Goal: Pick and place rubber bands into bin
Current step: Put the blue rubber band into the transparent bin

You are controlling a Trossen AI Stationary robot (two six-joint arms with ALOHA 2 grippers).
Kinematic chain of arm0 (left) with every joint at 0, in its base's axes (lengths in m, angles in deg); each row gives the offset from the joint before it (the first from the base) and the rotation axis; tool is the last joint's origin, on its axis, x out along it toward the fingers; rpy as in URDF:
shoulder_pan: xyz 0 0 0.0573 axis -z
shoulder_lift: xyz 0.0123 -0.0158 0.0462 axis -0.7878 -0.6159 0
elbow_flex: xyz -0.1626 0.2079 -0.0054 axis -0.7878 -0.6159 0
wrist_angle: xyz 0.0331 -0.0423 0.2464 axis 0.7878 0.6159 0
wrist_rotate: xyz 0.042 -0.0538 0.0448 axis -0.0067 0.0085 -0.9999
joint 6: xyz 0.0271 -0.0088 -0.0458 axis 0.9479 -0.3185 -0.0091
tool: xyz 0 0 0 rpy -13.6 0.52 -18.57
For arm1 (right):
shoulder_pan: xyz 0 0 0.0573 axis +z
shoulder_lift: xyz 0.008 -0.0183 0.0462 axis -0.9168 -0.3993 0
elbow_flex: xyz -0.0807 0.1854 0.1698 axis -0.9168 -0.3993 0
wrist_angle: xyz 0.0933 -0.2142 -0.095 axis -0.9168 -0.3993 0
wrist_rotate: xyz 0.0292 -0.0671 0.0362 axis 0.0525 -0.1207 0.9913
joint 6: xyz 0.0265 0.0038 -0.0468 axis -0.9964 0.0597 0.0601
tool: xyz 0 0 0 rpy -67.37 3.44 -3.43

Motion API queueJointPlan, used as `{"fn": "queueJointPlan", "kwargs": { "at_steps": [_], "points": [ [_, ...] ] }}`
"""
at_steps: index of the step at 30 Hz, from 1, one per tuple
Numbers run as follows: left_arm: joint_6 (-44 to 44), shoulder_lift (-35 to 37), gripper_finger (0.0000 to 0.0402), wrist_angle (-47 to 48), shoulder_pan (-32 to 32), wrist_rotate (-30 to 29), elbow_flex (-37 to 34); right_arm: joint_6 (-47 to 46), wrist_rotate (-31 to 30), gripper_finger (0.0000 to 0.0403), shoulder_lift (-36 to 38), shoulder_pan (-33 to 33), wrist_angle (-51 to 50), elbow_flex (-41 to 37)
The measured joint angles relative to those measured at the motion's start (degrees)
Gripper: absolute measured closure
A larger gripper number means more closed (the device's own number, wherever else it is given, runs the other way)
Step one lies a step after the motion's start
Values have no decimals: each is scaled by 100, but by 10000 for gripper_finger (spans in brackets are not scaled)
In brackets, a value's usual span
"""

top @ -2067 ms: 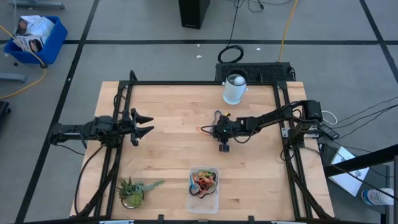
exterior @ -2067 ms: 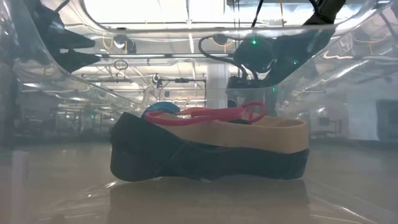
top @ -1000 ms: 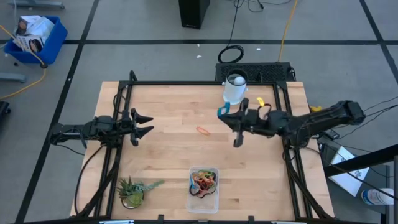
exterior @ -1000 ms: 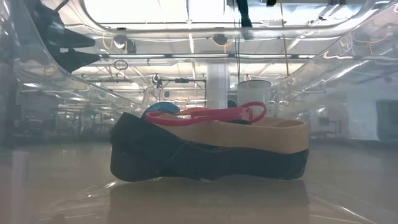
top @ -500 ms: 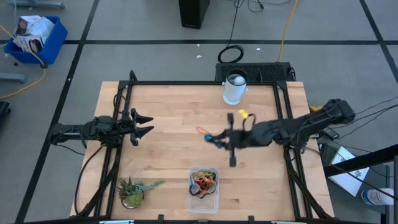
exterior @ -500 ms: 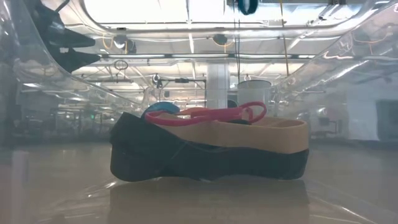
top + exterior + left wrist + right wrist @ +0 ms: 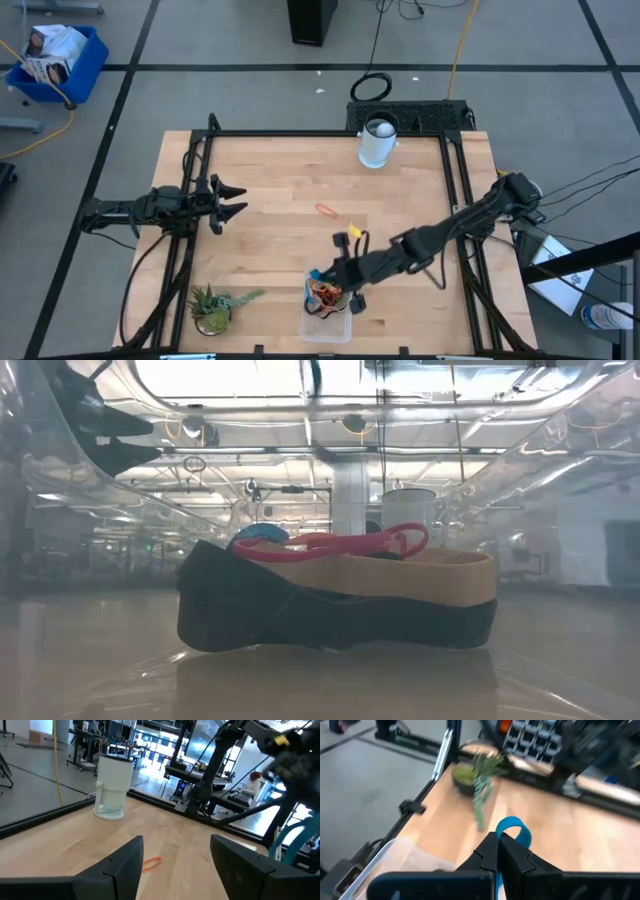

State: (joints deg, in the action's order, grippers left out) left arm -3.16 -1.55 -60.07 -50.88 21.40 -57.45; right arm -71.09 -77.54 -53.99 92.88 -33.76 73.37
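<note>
Blue band held over the bin

A blue rubber band [image 7: 512, 831] is pinched in the closed right claw [image 7: 322, 275] — just over the clear bin [image 7: 327, 318] at the counter's [image 7: 270, 180] near edge, which holds more rubber bands [image 7: 327, 292]. An orange band [image 7: 327, 210] lies mid-counter. The left claw [image 7: 228, 200] hangs spread open near the left edge.

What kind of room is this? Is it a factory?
Probably a robotics lab or workshop, not a factory line. A wooden table sits in a black frame on a grey floor marked with tape, cables trail across that floor, and the left wrist view shows metal racks and workbenches beyond the white cup.
</note>
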Motion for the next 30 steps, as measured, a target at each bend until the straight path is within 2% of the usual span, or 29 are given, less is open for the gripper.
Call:
{"fn": "queueJointPlan", "kwargs": {
  "at_steps": [7,15,20,25,30],
  "points": [
    [-107,-1,165,2,-1,0,0,-587,201,403,-581,242,-69,0],
    [-327,1,165,2,2,4,0,-1348,785,403,-931,262,-639,0],
    [-337,-1,165,4,2,8,0,-1487,1199,403,-1151,252,-292,-2],
    [-367,-1,165,2,2,13,0,-1505,1258,403,-1324,260,133,0],
    [-437,-1,165,4,4,15,0,-1586,1351,402,-1516,243,74,-2]
  ]
}}
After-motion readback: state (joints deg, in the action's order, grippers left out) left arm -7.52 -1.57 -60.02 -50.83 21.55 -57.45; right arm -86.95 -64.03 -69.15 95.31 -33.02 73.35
